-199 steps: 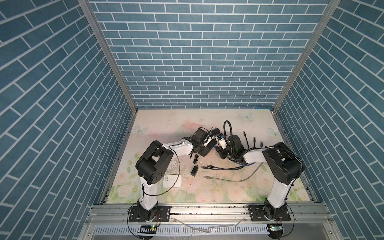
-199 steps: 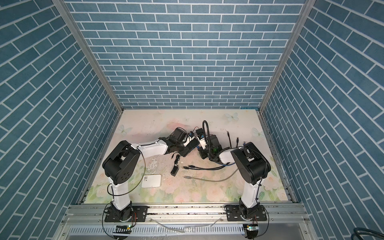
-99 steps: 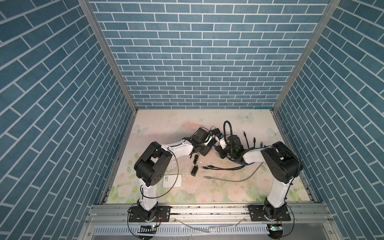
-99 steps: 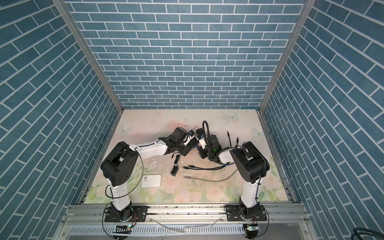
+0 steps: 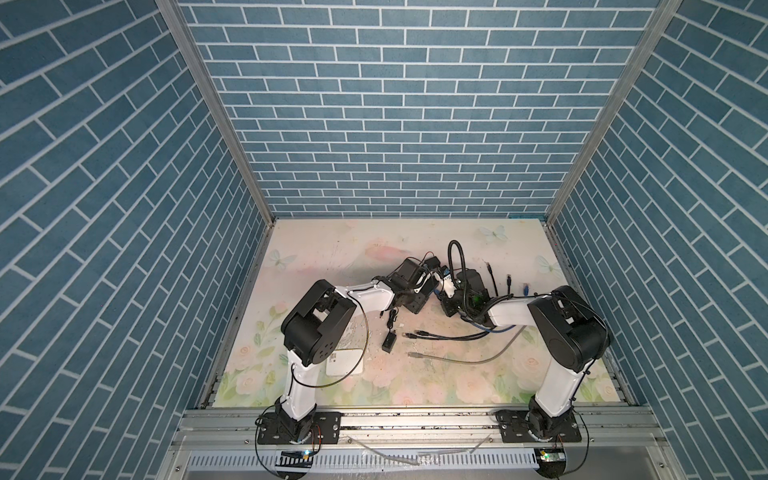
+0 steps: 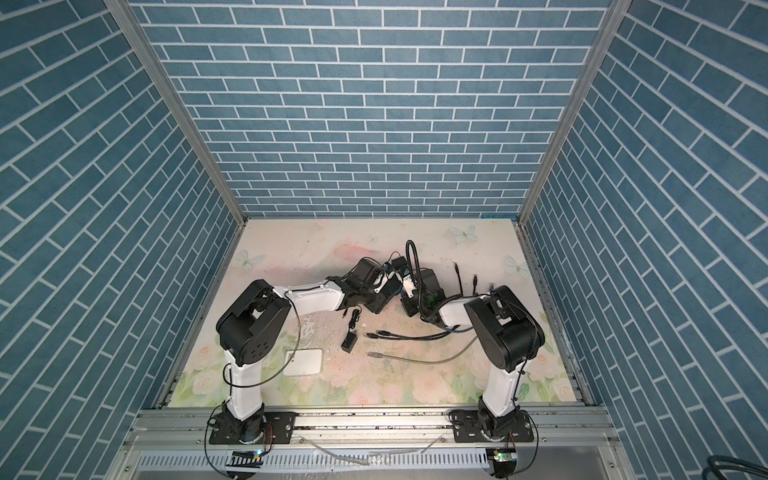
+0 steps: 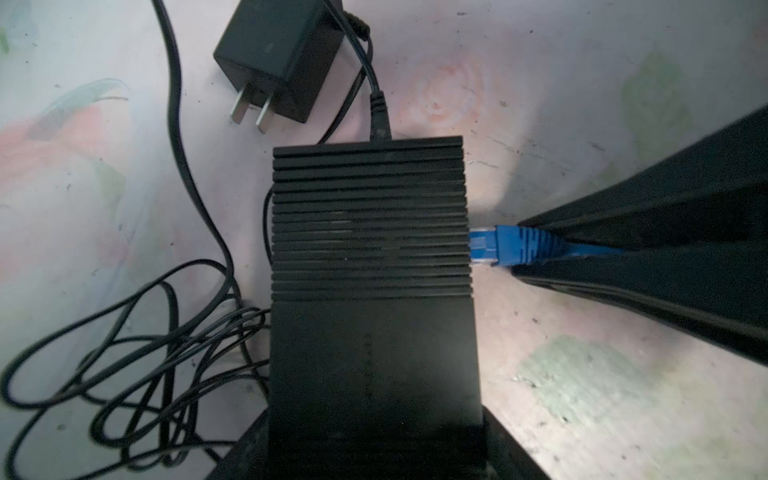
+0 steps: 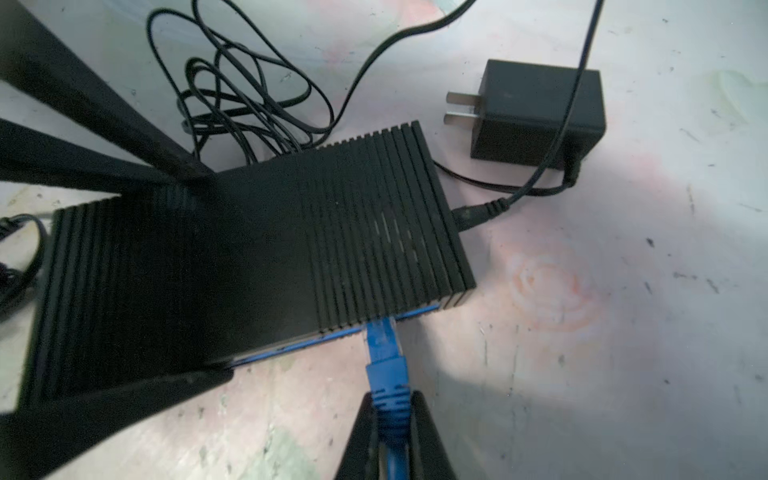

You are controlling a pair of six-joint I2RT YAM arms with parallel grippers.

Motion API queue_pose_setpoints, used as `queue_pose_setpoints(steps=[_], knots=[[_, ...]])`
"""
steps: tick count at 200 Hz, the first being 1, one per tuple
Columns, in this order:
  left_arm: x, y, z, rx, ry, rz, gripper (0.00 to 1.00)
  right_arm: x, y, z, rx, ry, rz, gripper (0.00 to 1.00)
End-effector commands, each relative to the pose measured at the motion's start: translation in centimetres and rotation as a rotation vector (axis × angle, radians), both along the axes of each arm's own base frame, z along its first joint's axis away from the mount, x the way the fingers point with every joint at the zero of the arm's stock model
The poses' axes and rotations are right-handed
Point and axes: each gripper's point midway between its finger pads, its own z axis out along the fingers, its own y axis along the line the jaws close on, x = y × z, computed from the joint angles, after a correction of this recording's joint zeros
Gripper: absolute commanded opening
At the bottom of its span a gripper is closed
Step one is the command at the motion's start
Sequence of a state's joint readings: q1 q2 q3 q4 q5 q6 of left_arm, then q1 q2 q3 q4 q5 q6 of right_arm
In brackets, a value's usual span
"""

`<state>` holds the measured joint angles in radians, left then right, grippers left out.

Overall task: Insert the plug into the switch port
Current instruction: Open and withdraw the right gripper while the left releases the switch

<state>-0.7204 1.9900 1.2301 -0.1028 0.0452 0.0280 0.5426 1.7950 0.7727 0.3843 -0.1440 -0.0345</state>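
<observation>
Both top views look from high above the front rail [image 5: 415,419], steeply down and toward the brick back wall [image 5: 395,124]. They stand far off, so the network switch [image 5: 417,306] [image 6: 376,307] appears small, and they share nearly the whole scene.

The left wrist camera is close above the network switch [image 7: 370,291] and looks along its length toward the power adapter [image 7: 278,54].

The right wrist camera looks from close, slantwise down, along the blue plug [image 8: 384,353] at the port side of the network switch [image 8: 249,249].

Both wrist views share the network switch, the blue plug [image 7: 511,249] and the power adapter [image 8: 536,112].
</observation>
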Motion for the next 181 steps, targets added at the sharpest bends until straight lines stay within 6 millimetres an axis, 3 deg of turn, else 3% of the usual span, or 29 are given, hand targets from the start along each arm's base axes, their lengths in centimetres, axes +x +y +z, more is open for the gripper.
queue_pose_setpoints(steps=[1,40,72,109,147,153,158,181], knots=[[-5.5,-0.6,-4.2,0.041,0.199,-0.105,0.52,3.2,0.3,6.4,0.081,-0.165,-0.03,0.17],[-4.5,0.5,-4.3,0.064,0.189,-0.043,0.52,2.4,-1.6,7.7,0.065,-0.17,-0.041,0.29],[-3.5,1.1,-4.0,0.064,0.172,-0.001,0.55,1.6,-3.2,8.0,0.034,-0.16,-0.057,0.3],[-2.2,2.1,-3.8,0.113,0.144,0.047,0.67,0.6,-4.0,8.8,0.031,-0.162,-0.064,0.3],[-1.4,2.6,-3.2,0.118,0.11,0.069,0.86,-0.8,-3.7,8.8,0.037,-0.126,-0.018,0.29],[-1.3,2.7,-3.0,0.118,0.104,0.072,0.9,-1.1,-3.7,8.7,0.035,-0.12,-0.006,0.29],[-1.3,2.7,-2.9,0.116,0.101,0.072,0.99,-1.3,-3.6,8.6,0.033,-0.116,0.003,0.29],[-1.0,2.8,-2.0,0.11,0.082,0.075,1.0,-2.4,-3.1,8.5,0.025,-0.105,0.079,0.29]])
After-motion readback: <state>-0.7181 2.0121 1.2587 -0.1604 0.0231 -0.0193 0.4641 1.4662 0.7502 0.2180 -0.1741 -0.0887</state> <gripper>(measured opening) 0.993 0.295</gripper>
